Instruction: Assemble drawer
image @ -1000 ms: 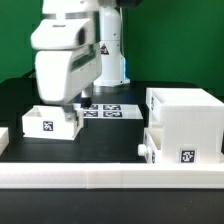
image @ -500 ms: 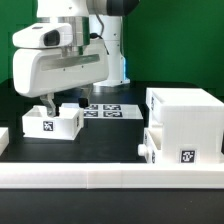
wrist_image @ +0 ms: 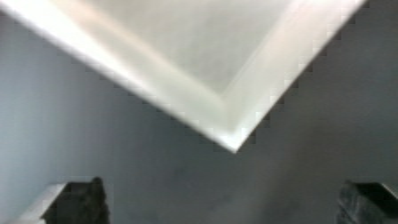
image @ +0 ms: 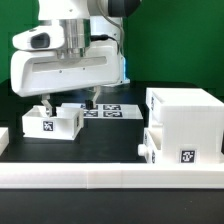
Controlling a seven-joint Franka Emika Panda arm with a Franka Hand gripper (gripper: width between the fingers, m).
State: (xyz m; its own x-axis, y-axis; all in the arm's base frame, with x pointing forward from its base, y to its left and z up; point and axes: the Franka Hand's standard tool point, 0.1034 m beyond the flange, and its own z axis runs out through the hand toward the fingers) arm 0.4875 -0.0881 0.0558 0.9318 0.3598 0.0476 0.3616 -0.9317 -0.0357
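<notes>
I judge the danger is a skewed grab: the arm's two-finger gripper, fingers apart, hangs over a corner of the small white open-top plastic tray by the black table's edge on the exterior view's left, and closing there could twist it. The drawer's large white hollow plastic cube housing stands upright and tagged at the near corner on the exterior view's right, with a second tray in its lower slot.

The black tabletop is occupied by a small tray, the marker board, the cube housing and a low border wall.
</notes>
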